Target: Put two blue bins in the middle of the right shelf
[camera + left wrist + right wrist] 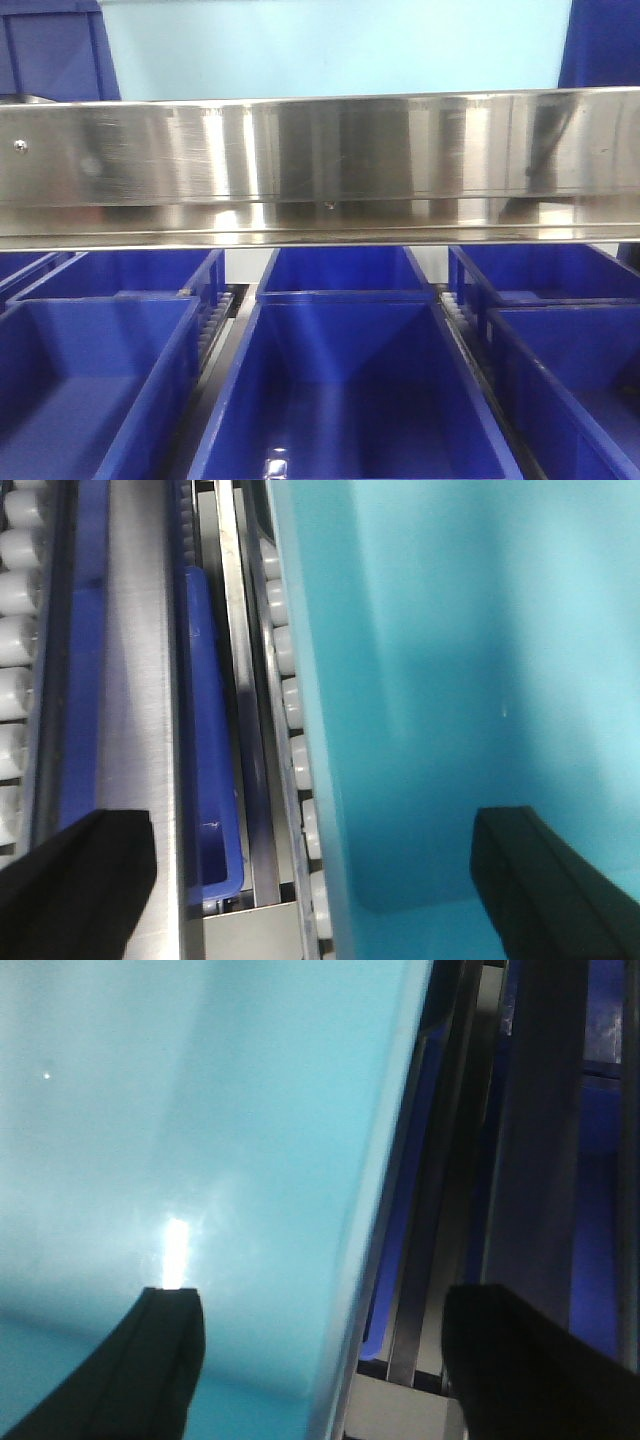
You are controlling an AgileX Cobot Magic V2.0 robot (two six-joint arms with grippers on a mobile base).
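Observation:
A pale blue bin fills the right of the left wrist view, seen from above into its hollow. My left gripper is open, its dark fingers wide apart on either side of the bin's left wall. The same pale blue bin fills the left of the right wrist view. My right gripper is open too, astride the bin's right wall, with one finger inside the bin. A pale blue surface shows above the shelf rail in the front view. Neither gripper appears there.
A steel shelf rail crosses the front view. Below it sit several dark blue bins side by side. White rollers run along the pale bin's left wall, beside a dark blue bin. Steel rails and dark blue bins lie to the right.

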